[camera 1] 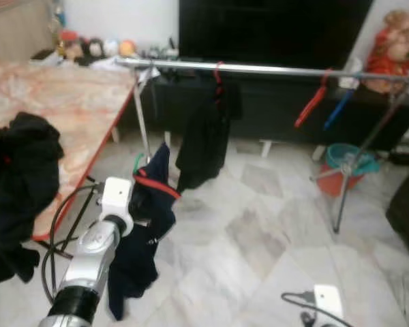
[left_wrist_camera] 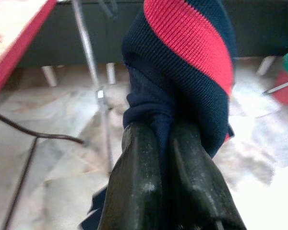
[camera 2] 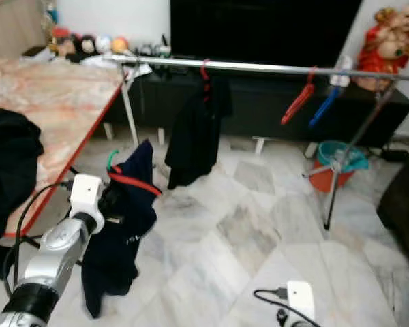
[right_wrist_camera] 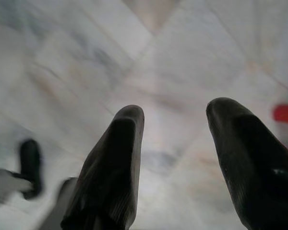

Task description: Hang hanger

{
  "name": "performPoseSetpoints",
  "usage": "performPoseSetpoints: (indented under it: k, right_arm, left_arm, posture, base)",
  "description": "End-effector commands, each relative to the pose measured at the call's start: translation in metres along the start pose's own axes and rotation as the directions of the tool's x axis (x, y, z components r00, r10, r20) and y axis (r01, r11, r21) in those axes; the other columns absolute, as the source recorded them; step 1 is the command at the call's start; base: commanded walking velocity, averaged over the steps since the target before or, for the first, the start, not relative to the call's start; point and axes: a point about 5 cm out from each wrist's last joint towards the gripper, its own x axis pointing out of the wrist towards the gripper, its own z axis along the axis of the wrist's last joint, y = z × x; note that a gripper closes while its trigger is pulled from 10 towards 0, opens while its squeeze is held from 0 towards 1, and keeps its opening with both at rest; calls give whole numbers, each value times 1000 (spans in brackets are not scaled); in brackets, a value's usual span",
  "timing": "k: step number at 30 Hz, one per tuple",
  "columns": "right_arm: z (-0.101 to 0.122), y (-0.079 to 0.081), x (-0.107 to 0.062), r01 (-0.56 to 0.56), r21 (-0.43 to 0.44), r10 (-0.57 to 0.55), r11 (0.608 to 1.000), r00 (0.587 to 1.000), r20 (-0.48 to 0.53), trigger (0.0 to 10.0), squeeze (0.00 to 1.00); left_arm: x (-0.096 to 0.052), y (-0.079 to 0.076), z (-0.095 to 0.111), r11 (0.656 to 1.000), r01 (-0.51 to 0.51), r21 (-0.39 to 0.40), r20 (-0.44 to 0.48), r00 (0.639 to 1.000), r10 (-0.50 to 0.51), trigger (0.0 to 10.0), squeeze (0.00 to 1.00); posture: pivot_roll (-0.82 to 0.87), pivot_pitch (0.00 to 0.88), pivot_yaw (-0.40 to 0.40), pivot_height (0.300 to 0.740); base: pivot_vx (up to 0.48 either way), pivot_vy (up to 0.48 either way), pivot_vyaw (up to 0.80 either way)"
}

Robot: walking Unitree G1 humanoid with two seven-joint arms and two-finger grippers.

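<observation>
The left claw (left_wrist_camera: 170, 143) is seen clenched on a navy garment (camera 1: 144, 231) with a red band at its collar; in the left wrist view the two black fingers (left_wrist_camera: 134, 187) are pressed together around a fold of the knit cloth. The garment is held up in the air by the raised silver left arm (camera 1: 88, 262), and its lower part hangs down above the floor. A green hanger hook (camera 1: 138, 162) is seen sticking up just beside the garment's collar; how it sits inside the cloth cannot be told. A small pale mark shows on the navy cloth, too blurred to be read.

The right claw (right_wrist_camera: 175, 143) is released, its two fingers spread apart over the marble-tiled floor (camera 1: 259, 225).

Beyond the held garment, a metal clothes rail (camera 1: 259, 69) is stretched across the room on thin legs. A black garment (camera 1: 204, 139) is hung from it on a red hanger (camera 1: 218, 75). Further along the rail, a bare red hanger (camera 1: 312, 103) and a blue hanger (camera 1: 341, 105) are hung side by side. A bench (camera 1: 61, 102) with a marbled orange top is placed to the robot's left, with dark clothes (camera 1: 17, 184) heaped on its near edge. A teal and red bucket (camera 1: 347, 167) is set near the rail's far leg.
</observation>
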Motion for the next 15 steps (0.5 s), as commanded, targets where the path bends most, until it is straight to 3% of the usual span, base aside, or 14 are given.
performPoseSetpoints:
  k: [1,3,15]
  right_arm:
    - [-6,-11,-2,33,13,-33,999,999,-15,10000,0]
    - [-6,-12,-2,38,12,-37,999,999,-21,10000,0]
    - [-6,-12,-1,38,-16,-38,999,999,-31,10000,0]
  left_arm:
    - [6,-8,15,999,29,17,62,998,-30,10000,0]
    - [6,-9,15,999,33,17,63,997,-34,10000,0]
    - [6,-12,13,998,52,20,60,997,-53,10000,0]
  posture:
    - [130,0,-49,732]
    - [130,0,-49,732]
    - [130,0,-48,732]
  base:
    - [386,0,0]
    - [386,0,0]
    - [403,0,-693]
